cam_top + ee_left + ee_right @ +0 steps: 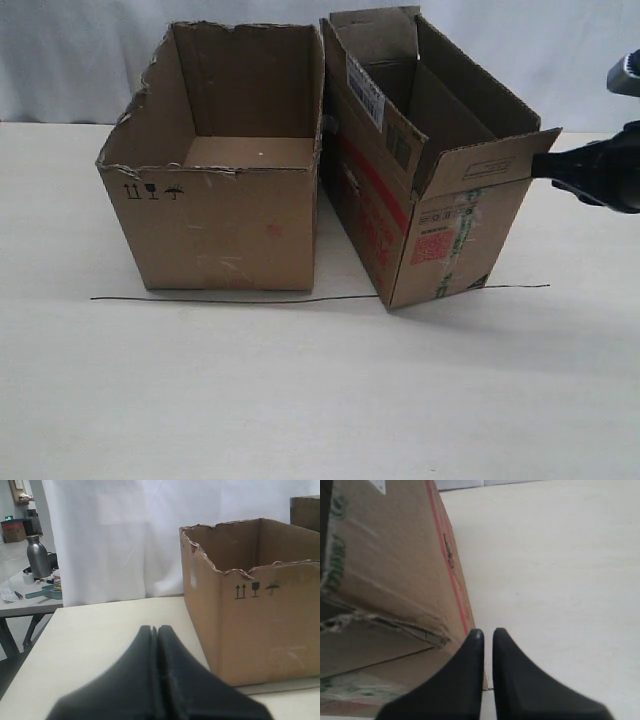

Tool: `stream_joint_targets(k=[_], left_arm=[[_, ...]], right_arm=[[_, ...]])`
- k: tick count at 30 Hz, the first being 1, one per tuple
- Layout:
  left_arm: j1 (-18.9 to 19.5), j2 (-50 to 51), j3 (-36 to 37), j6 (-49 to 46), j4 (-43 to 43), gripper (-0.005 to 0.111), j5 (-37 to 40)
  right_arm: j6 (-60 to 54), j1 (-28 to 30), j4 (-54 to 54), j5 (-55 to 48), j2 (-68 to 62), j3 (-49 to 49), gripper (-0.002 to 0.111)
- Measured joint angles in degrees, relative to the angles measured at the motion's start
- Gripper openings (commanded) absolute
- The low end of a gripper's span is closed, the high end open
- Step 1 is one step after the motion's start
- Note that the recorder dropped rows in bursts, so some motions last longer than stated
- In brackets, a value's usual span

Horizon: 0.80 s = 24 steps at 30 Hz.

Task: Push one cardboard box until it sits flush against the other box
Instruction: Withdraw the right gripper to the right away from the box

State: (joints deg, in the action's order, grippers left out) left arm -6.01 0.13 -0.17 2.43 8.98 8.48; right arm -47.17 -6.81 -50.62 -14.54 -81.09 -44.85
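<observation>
The narrow red-striped carton (400,205) stands angled on the right of the exterior view, open flaps up. The squarish plain box (220,215) with its torn rim stands to its left. The two meet near their far corners, with a wedge gap at the front. My right gripper (545,166) is at the carton's outer front flap. In the right wrist view this gripper (488,631) is shut and empty beside the carton's wall (390,565). My left gripper (156,628) is shut and empty, well above the table, apart from the plain box (260,625). It is outside the exterior view.
A thin black line (230,299) runs across the table in front of both boxes. A white curtain (80,50) hangs behind. Beyond the table's left edge, a side table holds a metal bottle (38,555) and clutter.
</observation>
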Motion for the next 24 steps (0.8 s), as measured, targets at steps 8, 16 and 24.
stream_joint_targets(k=[8, 16, 24], left_arm=[[0.00, 0.00, 0.00, 0.00, 0.00, 0.000, 0.00], [0.00, 0.00, 0.00, 0.00, 0.00, 0.000, 0.00], [0.00, 0.00, 0.00, 0.00, 0.00, 0.000, 0.00]], right_arm=[[-19.83, 0.00, -8.47, -3.10, 0.00, 0.49, 0.005], [-51.18, 0.00, -34.64, 1.47, 1.75, 6.31, 0.005], [-68.28, 2.90, -48.41, -5.45, 2.70, 9.26, 0.005]])
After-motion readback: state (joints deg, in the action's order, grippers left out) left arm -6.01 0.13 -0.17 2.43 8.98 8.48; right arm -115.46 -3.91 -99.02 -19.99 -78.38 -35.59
